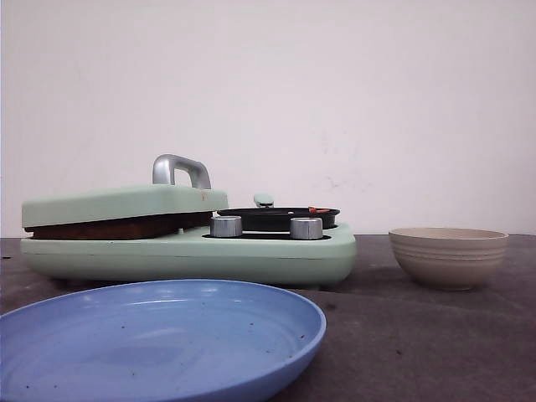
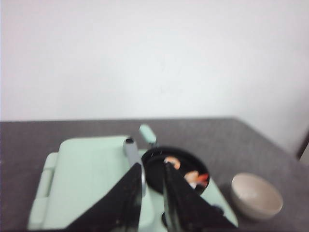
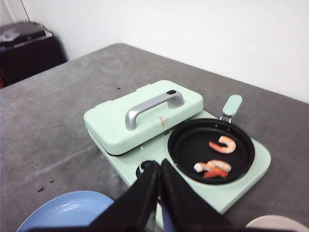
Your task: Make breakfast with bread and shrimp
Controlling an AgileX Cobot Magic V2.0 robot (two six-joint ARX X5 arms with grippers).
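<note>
From my station I see the mint-green breakfast maker sitting on the dark grey table, its hinged lid down on the left half with the silver handle running across the top. In the front view a brown edge shows in the seam under the lid, which may be the bread, though I cannot tell for certain. On the right half of the appliance sits the small black pan with its mint handle pointing to the far side, and the shrimp lie inside it, a few orange-pink curls toward the pan's right part. My right gripper hangs above the near edge of the appliance, fingers pressed together with nothing between them, well apart from the shrimp. My left gripper hovers over the lid's handle and the pan's left rim, with a narrow gap between its fingers and nothing in them; the shrimp lie just to the right of it. A blue plate sits nearest the robot, and a beige bowl stands to the right of the appliance.
</note>
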